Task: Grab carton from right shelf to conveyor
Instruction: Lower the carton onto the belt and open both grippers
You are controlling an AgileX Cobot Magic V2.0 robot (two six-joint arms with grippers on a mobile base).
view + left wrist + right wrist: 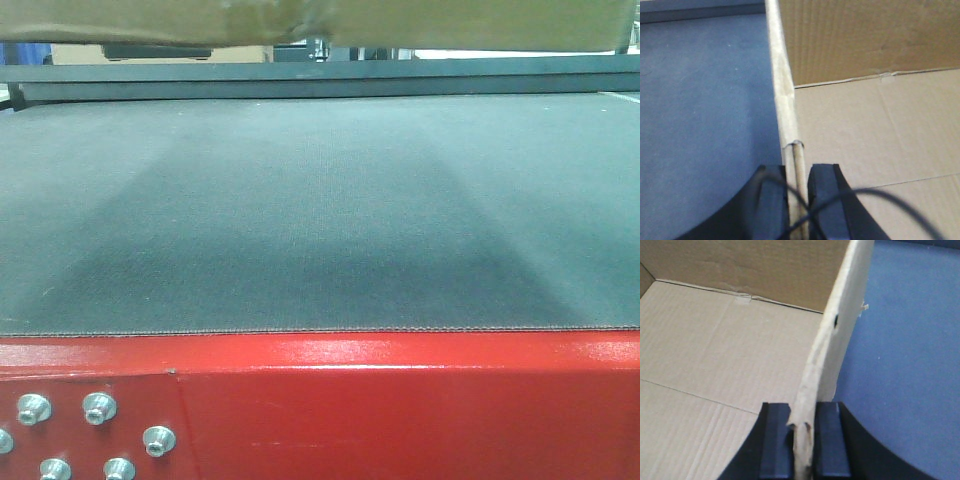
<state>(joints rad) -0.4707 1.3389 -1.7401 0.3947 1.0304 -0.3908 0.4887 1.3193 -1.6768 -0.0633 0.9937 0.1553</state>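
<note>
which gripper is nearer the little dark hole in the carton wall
Right: the right gripper clamps the carton wall bearing the hole; the left gripper clamps the opposite wall.

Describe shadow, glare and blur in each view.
Front view: shadow darkens the grey-green fabric belt; glare streaks its glossy red metal frame. Left wrist view: the black left tool is blurred. Right wrist view: the brown cardboard carton blurs near the lens.

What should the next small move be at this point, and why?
Probably lower both arms together to set the carton down on the conveyor. The left hand and right hand each pinch a side wall, with belt showing beyond both walls. In the front view the carton's underside appears raised off the belt, with a shadow below it.
</note>
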